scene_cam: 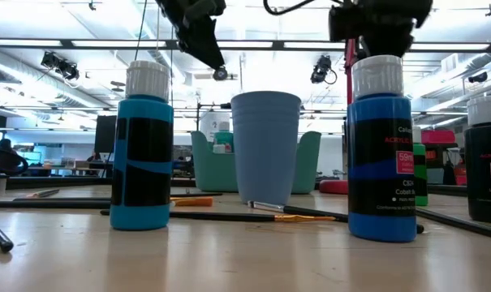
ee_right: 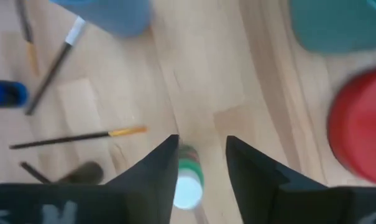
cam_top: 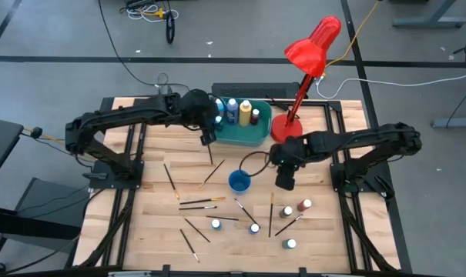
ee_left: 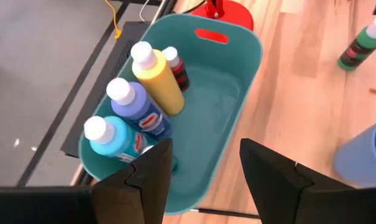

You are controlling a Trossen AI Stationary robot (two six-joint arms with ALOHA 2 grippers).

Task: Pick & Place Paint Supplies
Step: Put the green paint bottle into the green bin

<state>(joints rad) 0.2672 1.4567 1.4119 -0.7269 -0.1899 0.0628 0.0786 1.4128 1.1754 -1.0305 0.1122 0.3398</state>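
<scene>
Two white-capped blue paint bottles (scene_cam: pixel 145 150) stand nearest on the wooden table (cam_top: pixel 155 231), among scattered thin paintbrushes (cam_top: pixel 198 205). Left gripper (ee_left: pixel 200 165), spread and empty, hovers over the teal plastic tub (ee_left: pixel 237 81) holding bottles. Right gripper (ee_right: pixel 202 155), parted, hovers above a green white-capped bottle (ee_right: pixel 188 180).

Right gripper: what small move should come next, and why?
Probably straight down, then close. The right gripper is open, and a green paint bottle with a white cap stands below its fingers, not yet gripped. The left gripper hangs open over the teal tub.
</scene>
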